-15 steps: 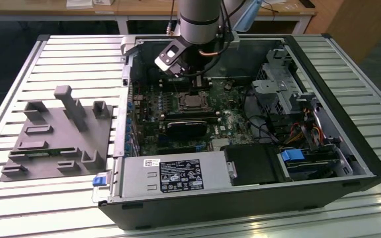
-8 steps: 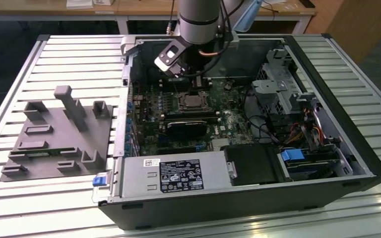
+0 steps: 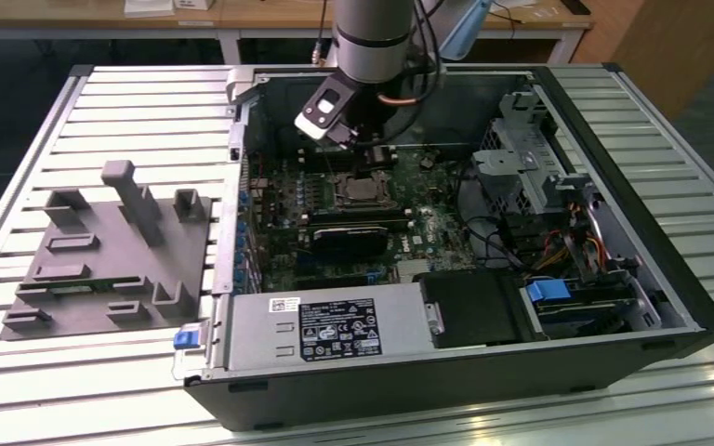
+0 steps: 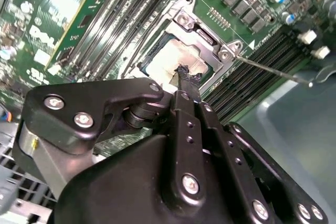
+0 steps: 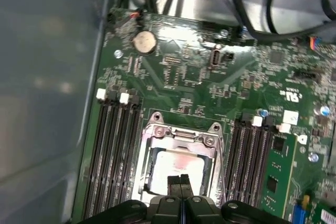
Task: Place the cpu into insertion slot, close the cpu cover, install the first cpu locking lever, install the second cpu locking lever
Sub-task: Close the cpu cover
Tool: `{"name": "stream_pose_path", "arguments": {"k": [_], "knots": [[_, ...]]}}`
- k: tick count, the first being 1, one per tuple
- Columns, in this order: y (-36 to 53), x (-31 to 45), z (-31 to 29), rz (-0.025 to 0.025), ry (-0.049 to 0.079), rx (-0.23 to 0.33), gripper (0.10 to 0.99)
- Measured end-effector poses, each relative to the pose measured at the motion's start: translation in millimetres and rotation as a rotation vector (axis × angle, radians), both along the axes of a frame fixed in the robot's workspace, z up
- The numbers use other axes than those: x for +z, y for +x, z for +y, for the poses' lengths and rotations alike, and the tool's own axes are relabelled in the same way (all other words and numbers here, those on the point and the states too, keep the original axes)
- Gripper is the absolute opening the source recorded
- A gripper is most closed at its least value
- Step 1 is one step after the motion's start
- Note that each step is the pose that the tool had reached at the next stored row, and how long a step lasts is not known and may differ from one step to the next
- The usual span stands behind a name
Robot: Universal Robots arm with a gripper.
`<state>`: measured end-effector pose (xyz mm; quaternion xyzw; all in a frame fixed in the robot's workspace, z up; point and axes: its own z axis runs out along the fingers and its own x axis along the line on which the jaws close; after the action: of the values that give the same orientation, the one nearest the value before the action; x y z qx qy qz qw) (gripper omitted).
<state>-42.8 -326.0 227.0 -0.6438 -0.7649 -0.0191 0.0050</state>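
The cpu (image 5: 176, 163) lies in the insertion slot (image 3: 360, 190), its dull silvery top (image 4: 170, 59) showing through the window of the cpu cover (image 5: 181, 134). That thin metal frame (image 4: 202, 32) lies flat over the chip. A thin locking lever (image 4: 273, 70) sticks out sideways from one corner of the socket, over the memory slots. My gripper (image 5: 181, 182) hangs just above the chip with its black fingers pressed together and nothing between them. In the second wrist view the gripper (image 4: 186, 74) has its tip over the cpu's edge. In the exterior view the gripper (image 3: 360, 149) is inside the open case.
Long black memory slots (image 5: 113, 150) flank the socket on both sides. A black block (image 3: 350, 242) sits just in front of the socket. The power supply (image 3: 320, 334), drive cage (image 3: 531, 167) and cables (image 3: 506, 242) crowd the case. A grey fixture (image 3: 109, 251) lies at the exterior view's left.
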Motion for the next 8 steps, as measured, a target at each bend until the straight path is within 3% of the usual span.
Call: {"name": "stream_pose_path", "arguments": {"k": [8], "knots": [[-0.2, 0.0, 0.0, -0.0007, 0.0, 0.065, 0.106]]}}
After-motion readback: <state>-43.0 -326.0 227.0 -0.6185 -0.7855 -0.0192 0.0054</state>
